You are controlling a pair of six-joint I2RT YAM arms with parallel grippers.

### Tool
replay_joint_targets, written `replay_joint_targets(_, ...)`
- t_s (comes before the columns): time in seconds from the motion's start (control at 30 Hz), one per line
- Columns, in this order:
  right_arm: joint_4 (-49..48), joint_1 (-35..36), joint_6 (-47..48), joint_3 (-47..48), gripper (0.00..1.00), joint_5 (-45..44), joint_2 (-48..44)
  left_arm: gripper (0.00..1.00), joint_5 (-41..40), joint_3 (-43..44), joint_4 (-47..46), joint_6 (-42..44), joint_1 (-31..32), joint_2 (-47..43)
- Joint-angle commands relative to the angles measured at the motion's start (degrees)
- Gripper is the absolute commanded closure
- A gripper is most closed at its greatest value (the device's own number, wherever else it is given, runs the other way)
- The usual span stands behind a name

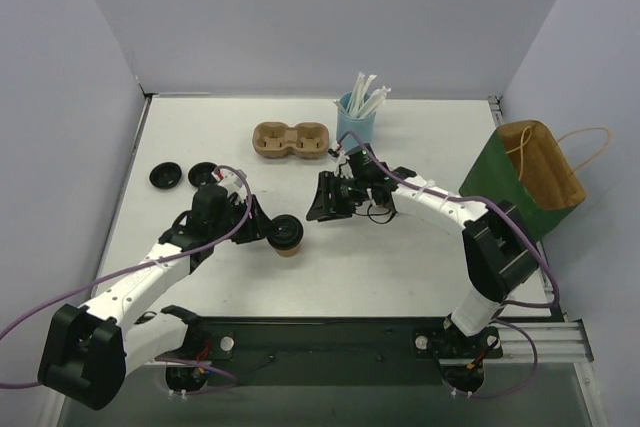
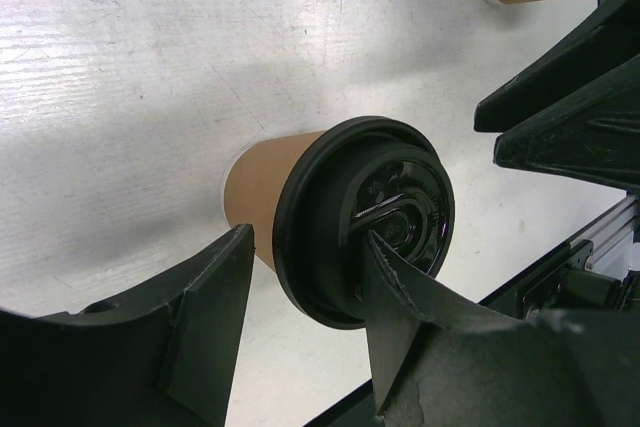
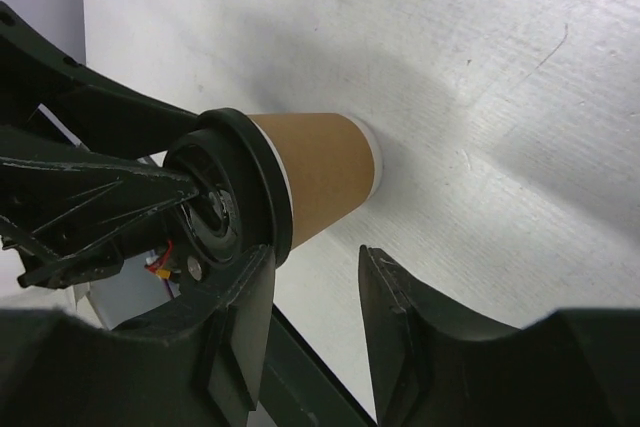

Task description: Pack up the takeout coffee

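Works a white table (image 1: pixel 380 267), green paper bag (image 1: pixel 495 192) at 3 o'clock, pulp cup carrier (image 1: pixel 290 140) at 12. Straddles the takeout coffee (image 1: pixel 288 247), upright near centre, with left gripper (image 1: pixel 270 229) part-open about its black lid (image 2: pixel 360 222), not visibly clamped. Holds right gripper (image 3: pixel 315 257) part-open, empty, at 1 o'clock of the cup. Risks popping the lid or tipping the cup if lifted by the rim alone.

- Takeout coffee (image 1: pixel 288 247): tan paper, glossy black lid (image 1: pixel 287 231).
- Carrier (image 1: pixel 291 140): plain brown.
- Tall cup (image 1: pixel 356 125): light blue, white straws (image 1: pixel 372 97).
- Bag (image 1: pixel 500 182): green, tan.
- Surface (image 1: pixel 400 267): white.
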State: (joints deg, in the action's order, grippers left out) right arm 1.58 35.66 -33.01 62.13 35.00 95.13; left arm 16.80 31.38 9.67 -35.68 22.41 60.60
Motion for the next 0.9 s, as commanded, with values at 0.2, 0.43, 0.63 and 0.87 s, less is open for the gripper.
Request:
replay_joint_targets(0.2, -4.0, 2.6, -1.6, 0.8, 0.63, 4.6, 3.8, 0.45, -2.7, -0.1, 2.5, 2.5, 0.4, 2.2)
replay_joint_targets(0.43, -6.9, 2.7, -3.0, 0.0, 0.66, 5.9, 4.8, 0.45, -3.0, -0.1, 2.5, 2.8, 0.7, 2.9)
replay_joint_targets(0.63, -6.0, 3.0, -3.0, 0.2, 0.70, 4.9, 5.1, 0.45, -3.0, -0.3, 2.1, 2.5, 0.8, 2.9)
replay_joint_targets(0.87, -9.3, 3.5, -4.0, -7.0, 0.81, 0.9, 6.5, 0.46, -3.3, -2.6, 0.3, 1.9, 1.3, 4.4)
